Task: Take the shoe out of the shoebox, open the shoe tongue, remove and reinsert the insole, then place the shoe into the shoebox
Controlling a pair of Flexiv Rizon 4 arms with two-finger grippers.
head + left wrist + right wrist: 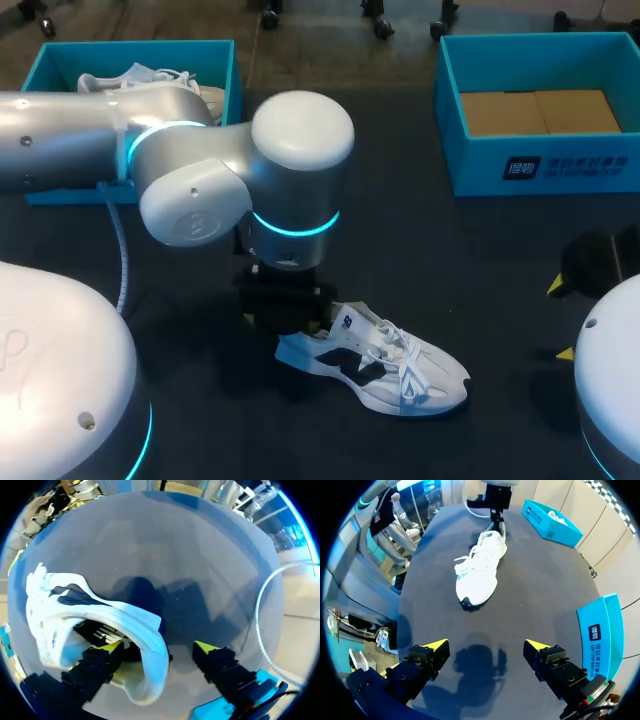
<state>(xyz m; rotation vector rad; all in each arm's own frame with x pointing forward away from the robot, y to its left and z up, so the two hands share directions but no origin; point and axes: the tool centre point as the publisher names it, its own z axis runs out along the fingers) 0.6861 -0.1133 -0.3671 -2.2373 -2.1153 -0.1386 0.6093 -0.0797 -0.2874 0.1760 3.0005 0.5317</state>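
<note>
My left gripper (157, 647) stands wide open at the heel of the shoe (375, 362). One finger is inside the collar, the other is outside and clear of it, and it grips nothing. The shoe sits on its sole on the table (480, 260). I judge the tongue comes next, so I would draw my left gripper away from the shoe. My right gripper (486, 647), open and empty, hovers well short of the toe and should approach over the laces.

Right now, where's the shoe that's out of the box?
In the head view, the white shoe lies on the dark table near the front middle, its heel at the left gripper, toe pointing toward the robot's right.
</note>
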